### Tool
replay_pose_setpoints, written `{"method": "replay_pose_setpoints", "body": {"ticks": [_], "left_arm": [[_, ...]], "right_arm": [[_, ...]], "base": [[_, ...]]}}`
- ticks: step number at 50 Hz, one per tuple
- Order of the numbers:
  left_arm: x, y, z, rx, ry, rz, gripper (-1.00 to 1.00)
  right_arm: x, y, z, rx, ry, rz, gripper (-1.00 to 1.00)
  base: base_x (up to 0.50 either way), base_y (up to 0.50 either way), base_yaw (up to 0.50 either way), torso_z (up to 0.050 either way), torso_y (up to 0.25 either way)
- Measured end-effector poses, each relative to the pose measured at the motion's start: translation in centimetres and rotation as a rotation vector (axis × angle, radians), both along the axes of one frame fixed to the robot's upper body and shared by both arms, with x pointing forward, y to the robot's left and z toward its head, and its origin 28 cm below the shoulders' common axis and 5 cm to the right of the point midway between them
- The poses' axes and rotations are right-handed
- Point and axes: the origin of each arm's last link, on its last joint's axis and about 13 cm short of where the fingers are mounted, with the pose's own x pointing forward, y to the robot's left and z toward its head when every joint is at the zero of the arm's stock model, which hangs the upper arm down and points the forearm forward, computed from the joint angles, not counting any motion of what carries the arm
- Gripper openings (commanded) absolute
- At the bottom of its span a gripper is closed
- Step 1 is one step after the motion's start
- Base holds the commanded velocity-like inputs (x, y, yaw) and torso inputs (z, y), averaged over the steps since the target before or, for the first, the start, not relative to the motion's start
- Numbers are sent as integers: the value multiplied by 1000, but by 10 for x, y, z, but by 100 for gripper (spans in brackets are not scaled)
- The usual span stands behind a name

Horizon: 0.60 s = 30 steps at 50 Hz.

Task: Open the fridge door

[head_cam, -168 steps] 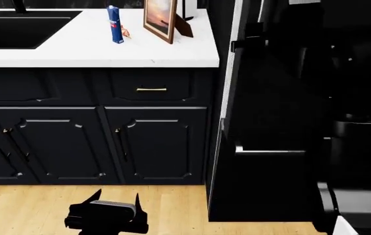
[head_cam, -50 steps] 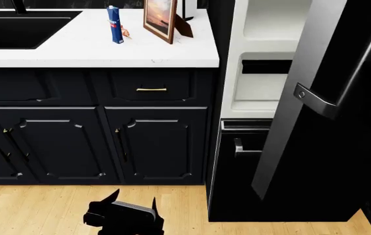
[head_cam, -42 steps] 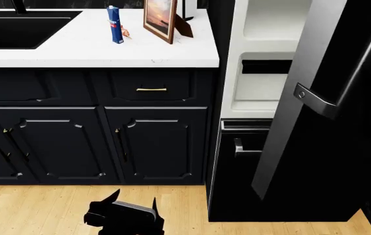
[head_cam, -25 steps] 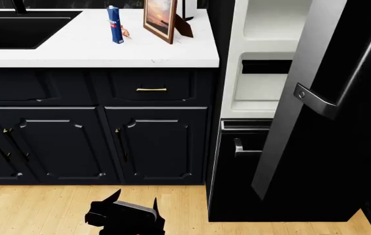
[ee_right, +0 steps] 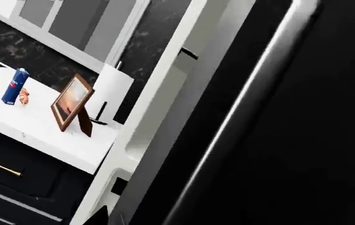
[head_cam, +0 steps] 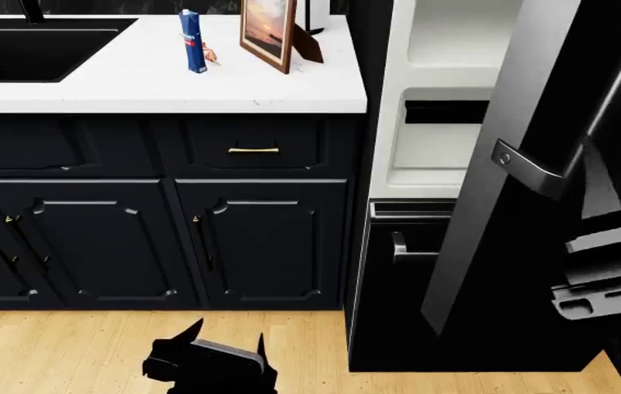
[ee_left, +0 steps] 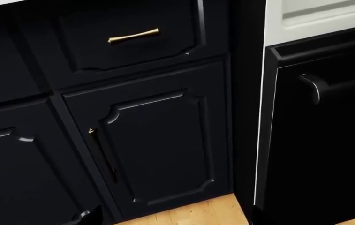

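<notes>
The fridge door (head_cam: pixel 529 246), glossy black with a grey inner edge, stands swung out from the white fridge interior (head_cam: pixel 441 148). Its long silver handle (head_cam: pixel 617 90) runs up the outer face and also shows in the right wrist view as the silver handle (ee_right: pixel 246 108). My right gripper (ee_right: pixel 177 218) is open beside the door's outer face, holding nothing. One grey finger (head_cam: pixel 598 193) shows in front of the door, just below the handle's lower bracket. My left gripper (head_cam: pixel 226 338) is open low over the floor, in front of the cabinets, far from the door.
The lower fridge drawer (head_cam: pixel 398 287) with its horizontal bar handle (ee_left: pixel 318 84) is shut under the open compartment. Dark cabinet doors (ee_left: pixel 158 150) and a drawer with a brass pull (head_cam: pixel 253 150) stand left of it. A white counter (head_cam: pixel 157 82) carries a blue carton (head_cam: pixel 192 41) and a picture frame (head_cam: pixel 268 31).
The door, nearly closed 3.4 s ago, has stood open since one second ago. My right gripper has come into the head view in front of the door. The left gripper has barely shifted.
</notes>
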Motion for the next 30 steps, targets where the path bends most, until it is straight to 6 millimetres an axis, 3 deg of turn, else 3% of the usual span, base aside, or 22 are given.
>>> {"method": "replay_pose_setpoints", "body": {"ticks": [7, 15, 30], "left_arm": [[0, 0, -1, 1, 3, 0, 100], [0, 1, -3, 0, 8, 4, 100], [0, 3, -4, -7, 16, 17, 100]], "right_arm": [[24, 24, -14, -234, 75, 24, 100], [37, 41, -33, -421, 114, 49, 100], [56, 62, -57, -545, 140, 129, 100]], "base": [[0, 0, 0, 0, 0], [0, 0, 0, 0, 0], [0, 0, 0, 0, 0]]}}
